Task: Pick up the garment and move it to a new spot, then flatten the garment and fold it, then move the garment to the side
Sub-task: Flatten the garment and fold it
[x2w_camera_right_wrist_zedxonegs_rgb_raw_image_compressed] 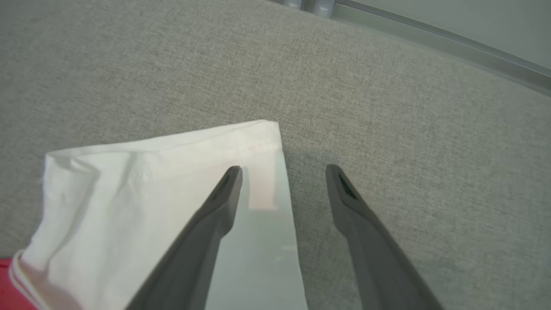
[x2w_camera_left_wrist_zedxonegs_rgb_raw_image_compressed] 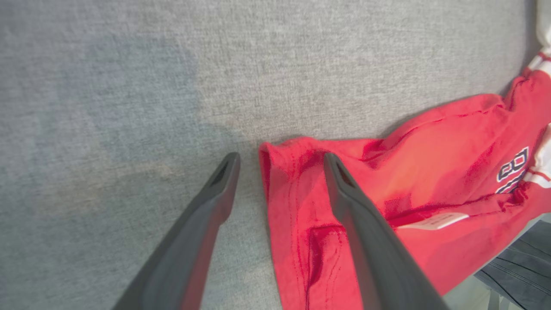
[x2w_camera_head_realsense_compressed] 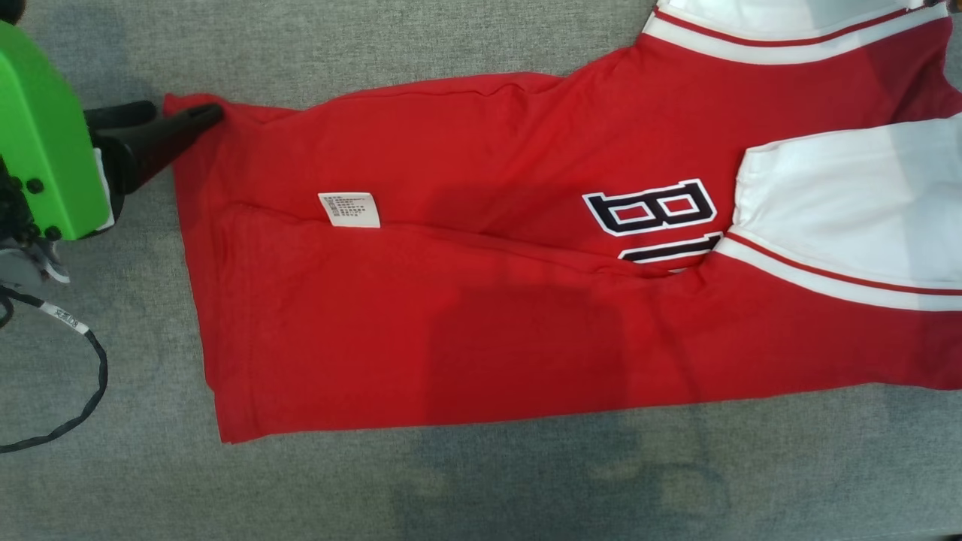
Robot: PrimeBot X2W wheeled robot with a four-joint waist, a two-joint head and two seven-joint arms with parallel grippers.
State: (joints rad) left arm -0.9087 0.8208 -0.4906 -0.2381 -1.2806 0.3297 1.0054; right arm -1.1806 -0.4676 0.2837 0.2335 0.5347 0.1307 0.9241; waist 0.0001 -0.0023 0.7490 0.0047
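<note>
Left gripper point(x2w_camera_head_realsense_compressed: 186, 110): fingers stood parted, reaching sideways from a green wrist point(x2w_camera_head_realsense_compressed: 45, 135). Right gripper point(x2w_camera_right_wrist_zedxonegs_rgb_raw_image_compressed: 284, 171): fingers stood parted, angled downward

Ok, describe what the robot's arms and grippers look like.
The left gripper has a bright green housing with black screws, and a thin black cable with a white tag. Both it and the right gripper have two long, dark grey fingers, tapering, with a slot near each tip.
</note>
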